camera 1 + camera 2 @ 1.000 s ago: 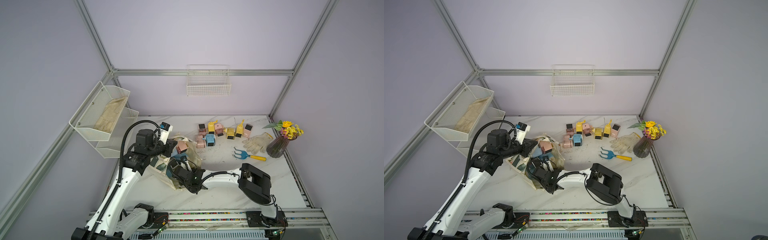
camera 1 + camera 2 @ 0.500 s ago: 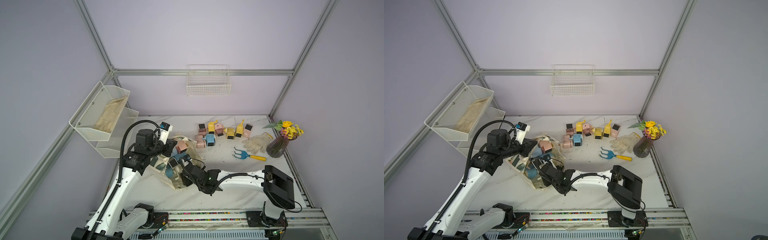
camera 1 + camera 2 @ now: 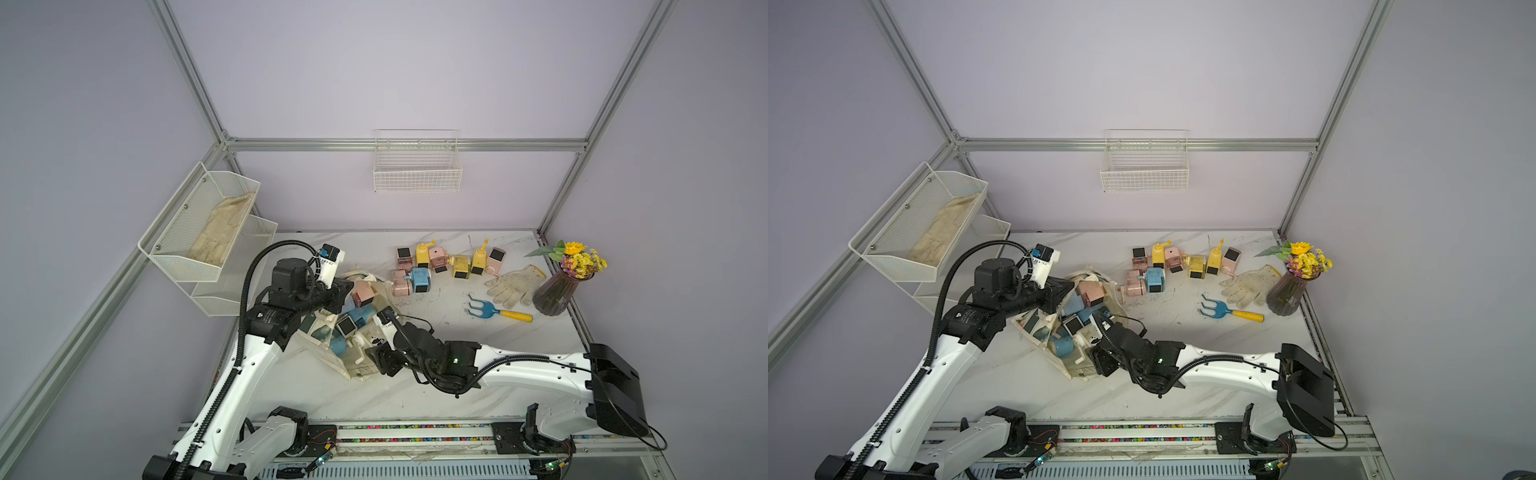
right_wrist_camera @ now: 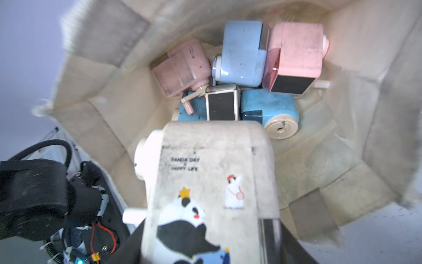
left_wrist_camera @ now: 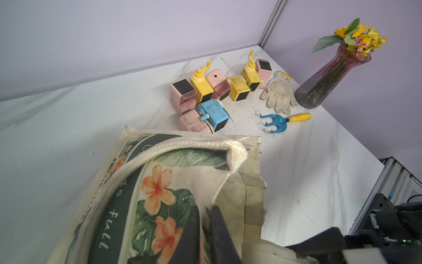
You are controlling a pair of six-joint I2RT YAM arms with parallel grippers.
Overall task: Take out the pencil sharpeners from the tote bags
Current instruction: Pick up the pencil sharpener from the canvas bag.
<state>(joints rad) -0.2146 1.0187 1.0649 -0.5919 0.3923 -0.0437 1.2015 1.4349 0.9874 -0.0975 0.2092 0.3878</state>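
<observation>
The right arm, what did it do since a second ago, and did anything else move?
The right arm's elbow swung out to the table's right side, drawing its right pincer back toward the mouth of the tote bag; it is gripping the cream panda sharpener. The left pincer stayed clamped on the bag's edge. The row of sharpeners, rake and glove did not move.

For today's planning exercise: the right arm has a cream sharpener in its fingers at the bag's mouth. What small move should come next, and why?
Probably draw the right gripper back out of the tote bag. It is shut on the cream panda sharpener, the left gripper pinches the bag's edge, and more sharpeners lie deeper inside.
</observation>
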